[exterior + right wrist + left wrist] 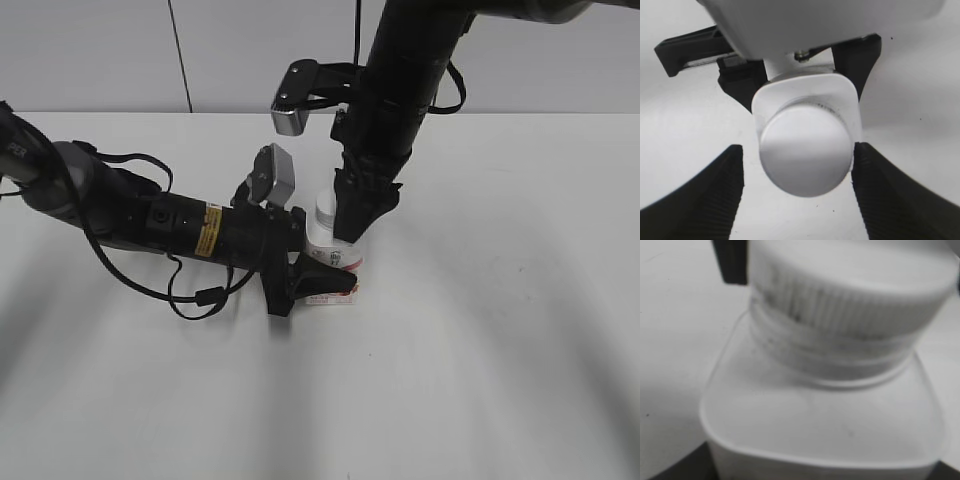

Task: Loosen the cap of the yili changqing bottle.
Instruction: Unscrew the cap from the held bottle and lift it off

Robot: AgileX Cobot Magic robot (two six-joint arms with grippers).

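The yili changqing bottle [331, 243] stands upright near the middle of the white counter [480, 330], its cap [805, 152] seated on the neck so nothing of its contents shows. The left tool [322, 283] clamps the lower body of the bottle from the left side, while the right tool [799, 172] hangs over it with its ribbed fingers [717, 195] spread either side of the cap; whether they touch it I cannot tell. Only the right wrist view shows the cap's flat top between those fingers, the left wrist view shows the ribbed rim and sloped shoulders close and blurred, and the exterior view alone shows the pink-red label.
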